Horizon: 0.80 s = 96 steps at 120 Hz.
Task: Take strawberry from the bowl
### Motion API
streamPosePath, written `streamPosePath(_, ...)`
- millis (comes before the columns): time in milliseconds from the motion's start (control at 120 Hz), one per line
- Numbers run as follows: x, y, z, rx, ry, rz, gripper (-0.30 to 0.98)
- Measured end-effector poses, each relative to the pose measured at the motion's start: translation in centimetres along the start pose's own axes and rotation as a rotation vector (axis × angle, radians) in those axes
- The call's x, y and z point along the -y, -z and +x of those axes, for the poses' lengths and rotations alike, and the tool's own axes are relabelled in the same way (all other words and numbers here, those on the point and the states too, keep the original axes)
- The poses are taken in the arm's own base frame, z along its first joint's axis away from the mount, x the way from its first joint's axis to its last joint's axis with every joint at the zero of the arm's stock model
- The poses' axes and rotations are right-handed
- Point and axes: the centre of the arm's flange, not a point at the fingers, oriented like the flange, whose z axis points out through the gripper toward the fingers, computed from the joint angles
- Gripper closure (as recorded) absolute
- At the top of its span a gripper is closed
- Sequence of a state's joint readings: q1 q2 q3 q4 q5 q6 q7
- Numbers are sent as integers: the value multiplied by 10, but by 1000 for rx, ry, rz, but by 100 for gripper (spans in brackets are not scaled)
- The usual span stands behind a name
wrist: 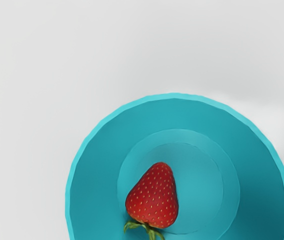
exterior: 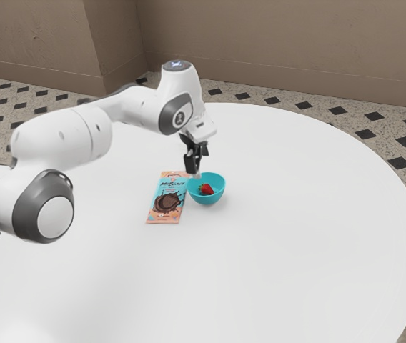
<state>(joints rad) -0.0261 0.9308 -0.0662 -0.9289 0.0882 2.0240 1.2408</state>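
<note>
The tool [exterior: 194,171], how far open I can't tell, holds nothing visible near the bowl [exterior: 206,199] and should centre over the strawberry [wrist: 154,197] before descending gently.

Open from above, walled all around.
The bowl's [exterior: 207,199] rim rings the strawberry [wrist: 154,197], which lies off centre, leaving wider room on one side; a flat chocolate bar [exterior: 166,203] lies just beside the bowl, toward the exterior view's left, while open table [exterior: 303,229] stretches toward the exterior view's right.
</note>
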Motion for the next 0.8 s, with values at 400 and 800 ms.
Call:
streamPosePath(400, -15, -23, 8, 16, -167, -52, 30)
streamPosePath(800, -15, -46, 1, 47, -293, -50, 35)
